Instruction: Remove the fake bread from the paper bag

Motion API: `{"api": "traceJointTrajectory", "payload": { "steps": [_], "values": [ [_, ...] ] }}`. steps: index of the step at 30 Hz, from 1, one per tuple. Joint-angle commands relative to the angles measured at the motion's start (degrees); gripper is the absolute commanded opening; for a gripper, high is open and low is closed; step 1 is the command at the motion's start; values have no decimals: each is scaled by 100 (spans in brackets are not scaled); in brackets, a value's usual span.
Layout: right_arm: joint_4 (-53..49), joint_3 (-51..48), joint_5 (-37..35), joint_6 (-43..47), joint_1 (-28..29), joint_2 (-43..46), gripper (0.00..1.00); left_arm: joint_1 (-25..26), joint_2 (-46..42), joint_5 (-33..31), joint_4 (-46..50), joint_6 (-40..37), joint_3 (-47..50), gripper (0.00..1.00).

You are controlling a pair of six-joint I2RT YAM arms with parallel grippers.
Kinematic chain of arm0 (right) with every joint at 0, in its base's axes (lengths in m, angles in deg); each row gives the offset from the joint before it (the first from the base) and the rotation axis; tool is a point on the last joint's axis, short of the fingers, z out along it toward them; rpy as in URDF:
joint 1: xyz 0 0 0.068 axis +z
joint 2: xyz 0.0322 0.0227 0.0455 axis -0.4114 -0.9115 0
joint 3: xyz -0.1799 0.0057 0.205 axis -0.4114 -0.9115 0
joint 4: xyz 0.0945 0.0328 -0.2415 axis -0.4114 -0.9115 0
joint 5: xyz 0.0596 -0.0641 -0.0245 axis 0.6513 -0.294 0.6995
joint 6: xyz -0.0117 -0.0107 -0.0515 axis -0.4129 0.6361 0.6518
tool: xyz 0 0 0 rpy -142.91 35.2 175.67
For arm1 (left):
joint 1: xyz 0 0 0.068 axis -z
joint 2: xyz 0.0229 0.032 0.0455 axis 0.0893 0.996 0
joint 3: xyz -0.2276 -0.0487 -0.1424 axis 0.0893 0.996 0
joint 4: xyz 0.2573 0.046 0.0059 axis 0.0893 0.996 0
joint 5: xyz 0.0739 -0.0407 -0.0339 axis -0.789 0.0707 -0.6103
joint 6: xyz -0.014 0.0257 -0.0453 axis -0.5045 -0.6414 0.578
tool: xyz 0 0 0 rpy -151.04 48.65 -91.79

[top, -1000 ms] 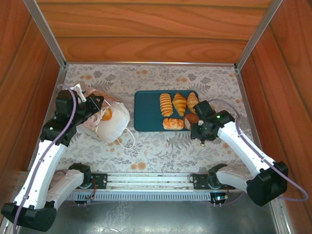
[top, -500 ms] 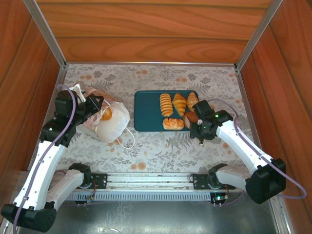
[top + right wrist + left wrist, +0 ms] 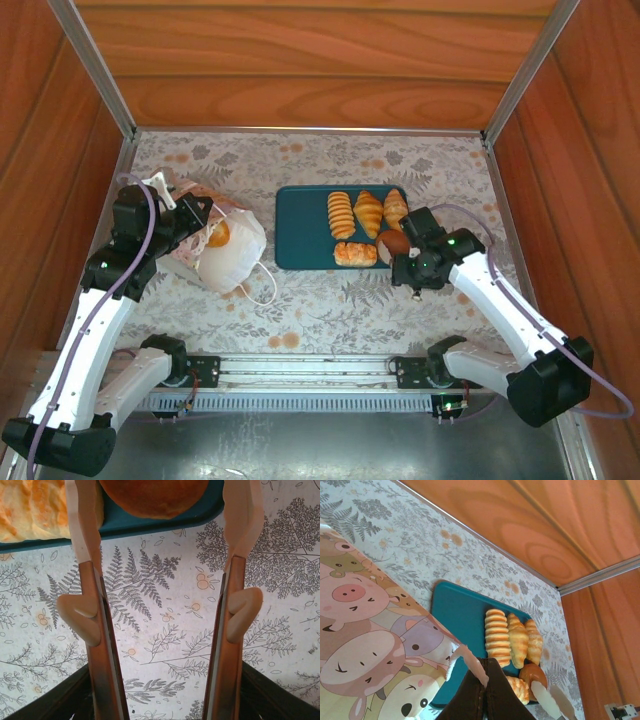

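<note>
The white paper bag [image 3: 232, 256] lies tipped on the left of the table, and its cartoon-animal side [image 3: 365, 645] fills the lower left of the left wrist view. My left gripper [image 3: 204, 222] [image 3: 487, 674] is shut on the bag's top edge. An orange piece of fake bread [image 3: 219, 233] shows in the bag's mouth. On the teal tray [image 3: 300, 225] lie a ridged roll [image 3: 341, 214], two croissants [image 3: 368, 212], a small loaf [image 3: 355, 254] and a round dark bun [image 3: 393, 242] [image 3: 152, 497]. My right gripper [image 3: 402, 254] stands open, its fingers [image 3: 86, 535] on either side of the bun at the tray's near right corner.
Wooden walls close in the back and both sides. The tray [image 3: 462, 615] sits mid-table, right of the bag. The bag's cord handle [image 3: 266, 283] trails on the patterned cloth [image 3: 330, 300] toward the front. A metal rail [image 3: 300, 370] runs along the near edge.
My right gripper's jaws have widened around the round bun, which now rests on the tray. The right wrist has shifted slightly. The left arm and bag have not moved.
</note>
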Motion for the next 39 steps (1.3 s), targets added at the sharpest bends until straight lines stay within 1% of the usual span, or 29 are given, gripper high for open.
{"api": "traceJointTrajectory", "payload": {
  "steps": [1,4,7,12,15,18,20,23,27,35,37,39],
  "values": [
    [-141,315,-76,124,-61,217,64,-31,-66,19,-127,33,20,0],
    [8,387,30,152,-61,465,63,-35,-68,10,-126,28,21,0],
    [354,439,496,182,-61,760,60,-29,-81,28,-127,9,12,0],
    [1026,510,1750,205,-61,943,56,-36,-112,-10,-119,0,21,0],
    [1340,524,2376,132,-31,874,54,-36,-77,-6,-124,18,9,0],
    [1786,440,2827,29,107,780,53,-34,-16,20,-126,28,-34,0],
    [2049,399,2883,-38,300,704,53,-32,-10,36,-126,41,-56,0],
    [2311,435,2785,23,746,505,53,-33,-9,28,-126,44,-64,0],
    [2395,619,2548,166,1324,124,53,-26,-4,36,-122,53,-79,0],
    [2562,1042,2388,470,2212,-686,54,-32,-21,43,-126,58,-99,0],
    [2539,1195,2191,608,2486,-905,54,-22,-31,32,-126,63,-97,0],
    [2401,1425,1830,877,2819,-1227,54,-25,-30,37,-120,63,-102,0]
  ]
}}
